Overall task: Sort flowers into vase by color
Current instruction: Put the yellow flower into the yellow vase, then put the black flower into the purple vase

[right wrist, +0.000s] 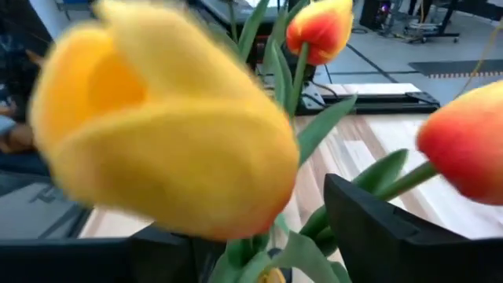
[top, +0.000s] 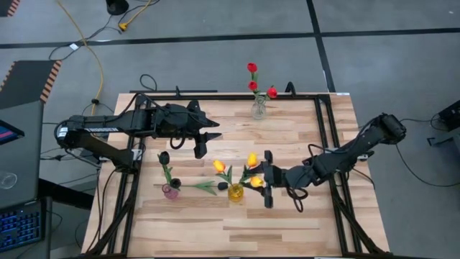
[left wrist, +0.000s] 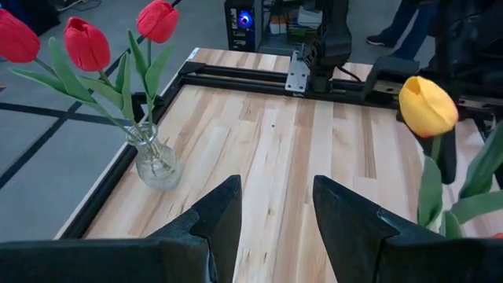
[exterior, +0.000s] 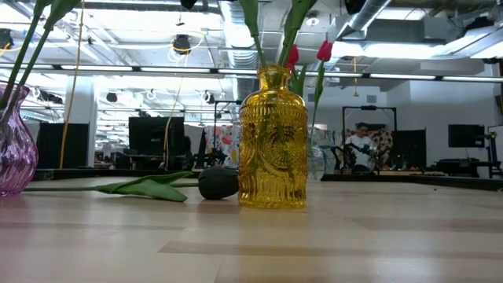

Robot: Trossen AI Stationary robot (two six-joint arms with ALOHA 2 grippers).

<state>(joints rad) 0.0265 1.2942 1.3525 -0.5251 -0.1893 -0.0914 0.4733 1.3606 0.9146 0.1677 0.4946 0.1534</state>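
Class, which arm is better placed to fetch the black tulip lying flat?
Left, probably: the left gripper is open and empty, close to the black tulip; the right gripper sits among flowers in the yellow vase.

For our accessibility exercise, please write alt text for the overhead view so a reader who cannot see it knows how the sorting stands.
Seen from above, the right gripper reaches the yellow vase of yellow-orange tulips on a wooden table. Two black tulips stand in the pink vase; another flower lies between the two vases. Three red tulips fill the clear vase; the left gripper hovers open.
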